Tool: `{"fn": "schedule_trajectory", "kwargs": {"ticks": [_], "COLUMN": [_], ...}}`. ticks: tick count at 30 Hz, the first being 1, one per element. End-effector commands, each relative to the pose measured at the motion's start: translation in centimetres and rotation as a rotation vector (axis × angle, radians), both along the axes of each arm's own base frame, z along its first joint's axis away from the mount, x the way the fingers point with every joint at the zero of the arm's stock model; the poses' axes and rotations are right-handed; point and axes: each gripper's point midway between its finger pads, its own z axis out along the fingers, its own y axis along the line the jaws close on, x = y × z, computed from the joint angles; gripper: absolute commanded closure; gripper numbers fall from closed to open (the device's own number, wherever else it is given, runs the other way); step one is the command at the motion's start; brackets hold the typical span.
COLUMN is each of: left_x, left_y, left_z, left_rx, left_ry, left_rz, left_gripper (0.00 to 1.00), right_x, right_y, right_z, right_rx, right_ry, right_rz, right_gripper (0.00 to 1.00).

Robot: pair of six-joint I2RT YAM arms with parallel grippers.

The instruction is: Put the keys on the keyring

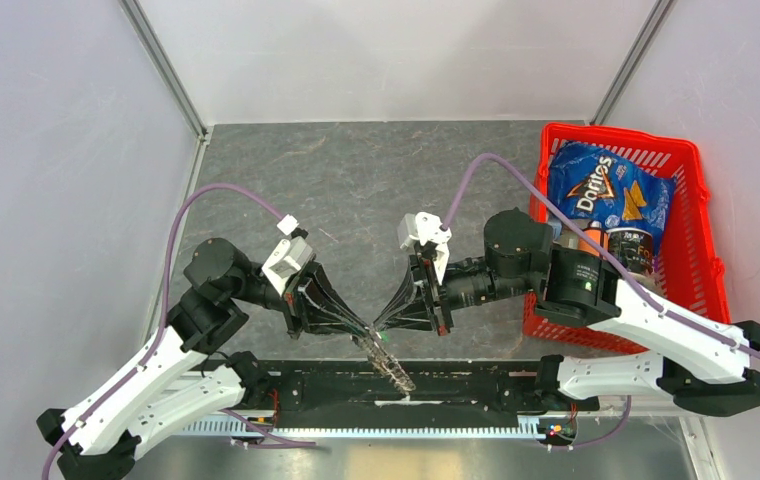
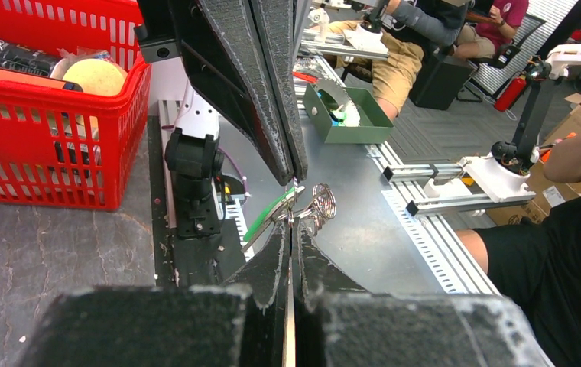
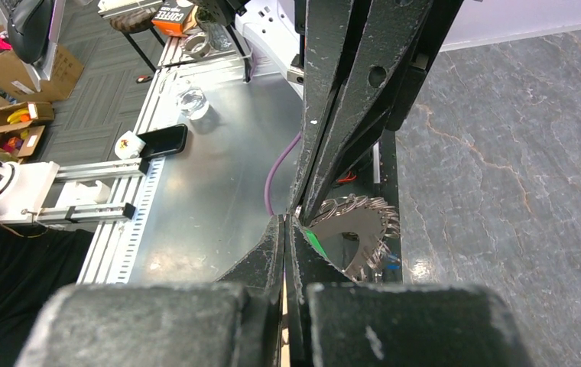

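The keyring (image 1: 388, 366), a toothed ring of grey metal keys, hangs over the table's near edge below the two meeting fingertips. My left gripper (image 1: 364, 330) is shut on its rim. In the left wrist view its tips (image 2: 293, 223) pinch metal beside wire coils of the keyring (image 2: 322, 202). My right gripper (image 1: 380, 322) is shut and tip to tip with the left one. The green key (image 1: 384, 339) sits at its tips, and shows edge-on in the left wrist view (image 2: 269, 215). The right wrist view shows the right gripper (image 3: 286, 222), the keyring (image 3: 358, 228) and the green key (image 3: 316, 243). The black key is out of view.
A red basket (image 1: 701, 215) at the right holds a Doritos bag (image 1: 601, 195) and a can (image 1: 628, 250). It also shows in the left wrist view (image 2: 50, 164) with a yellow ball (image 2: 92, 76). A black rail (image 1: 456, 385) runs along the near edge.
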Motion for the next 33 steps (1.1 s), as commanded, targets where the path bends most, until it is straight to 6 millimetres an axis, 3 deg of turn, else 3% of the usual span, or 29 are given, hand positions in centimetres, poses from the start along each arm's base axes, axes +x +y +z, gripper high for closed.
{"fn": "schedule_trajectory", "kwargs": {"ticks": [1,33], "left_x": [-0.2,0.0], "left_y": [0.3,0.5], "left_z": [1.5,2.0], "left_rx": [-0.056,-0.078], "left_ry": [-0.072,-0.085], "left_rz": [0.008,0.04], "left_gripper": [0.98,0.98], "right_x": [-0.1,-0.1], "right_y": [0.1,0.9], "right_z": [1.9,-1.7], "right_rx": [0.044,-0.03], "right_ry": [-0.035,-0.022], "right_rz": [0.003,-0.033], "right_gripper": [1.0,1.0]}}
